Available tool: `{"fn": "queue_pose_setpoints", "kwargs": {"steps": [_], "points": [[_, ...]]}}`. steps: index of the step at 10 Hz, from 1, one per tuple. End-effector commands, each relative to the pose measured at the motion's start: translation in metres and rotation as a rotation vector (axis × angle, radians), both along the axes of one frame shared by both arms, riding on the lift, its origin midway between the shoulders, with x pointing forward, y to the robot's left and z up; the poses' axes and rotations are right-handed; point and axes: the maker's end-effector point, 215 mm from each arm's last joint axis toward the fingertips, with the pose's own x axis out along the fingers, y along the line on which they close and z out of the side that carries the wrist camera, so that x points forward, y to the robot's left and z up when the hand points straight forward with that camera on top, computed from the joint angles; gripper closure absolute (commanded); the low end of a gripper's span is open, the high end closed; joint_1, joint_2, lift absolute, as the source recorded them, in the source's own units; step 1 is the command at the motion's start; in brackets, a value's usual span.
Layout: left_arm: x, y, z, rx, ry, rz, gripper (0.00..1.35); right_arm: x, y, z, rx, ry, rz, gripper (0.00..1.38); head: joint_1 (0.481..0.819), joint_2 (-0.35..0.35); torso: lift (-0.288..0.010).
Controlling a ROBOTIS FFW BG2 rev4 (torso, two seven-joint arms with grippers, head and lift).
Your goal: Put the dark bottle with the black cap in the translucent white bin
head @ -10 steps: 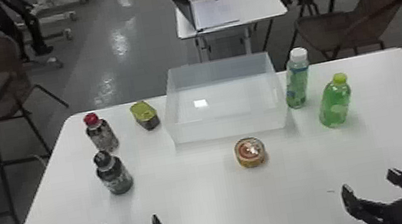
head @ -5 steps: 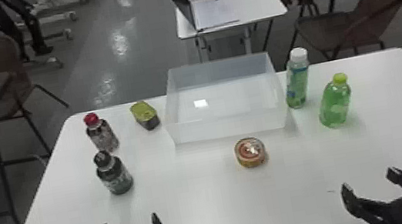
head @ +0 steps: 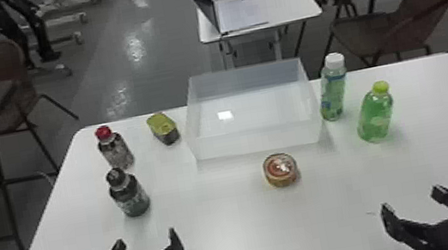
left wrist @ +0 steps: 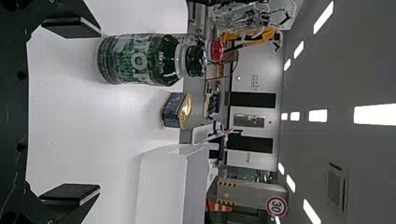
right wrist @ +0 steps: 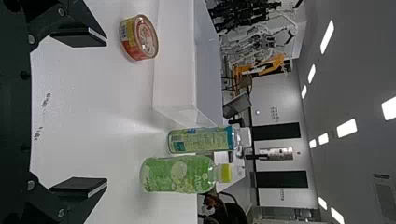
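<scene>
In the head view, the dark bottle with the black cap (head: 130, 194) stands upright on the left of the white table. My left gripper (head: 144, 240) is open at the near left, on the near side of that bottle and apart from it. The translucent white bin (head: 256, 140) stands at the table's far middle. At the near right, my right gripper (head: 412, 199) is parked open, holding nothing. The left wrist view has the dark bottle (left wrist: 140, 59) beyond the open left gripper (left wrist: 71, 114), and the bin (left wrist: 161, 186). In the right wrist view, the right gripper (right wrist: 78, 114) is open.
A red-capped bottle (head: 115, 150) stands just beyond the dark one, with a small green-topped can (head: 164, 129) between it and the bin. A round can (head: 280, 170) sits before the bin. Two green bottles, white-capped (head: 333, 91) and yellow-capped (head: 375, 116), stand to its right.
</scene>
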Motion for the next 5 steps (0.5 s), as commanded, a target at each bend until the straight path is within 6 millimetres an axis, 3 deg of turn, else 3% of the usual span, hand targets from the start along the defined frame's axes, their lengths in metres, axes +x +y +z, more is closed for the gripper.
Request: {"fn": "queue_pose_setpoints", "kwargs": {"steps": [1, 5], "points": [[0.017, 0.007, -0.006, 0.0, 0.02, -0.019, 0.13, 0.0, 0.002, -0.001, 0.006, 0.0, 0.0, 0.22, 0.695, 0.136, -0.092], [0.064, 0.034, -0.019, 0.019, 0.063, -0.021, 0.13, 0.0, 0.004, -0.002, 0.017, -0.001, 0.001, 0.22, 0.695, 0.152, -0.092]]}}
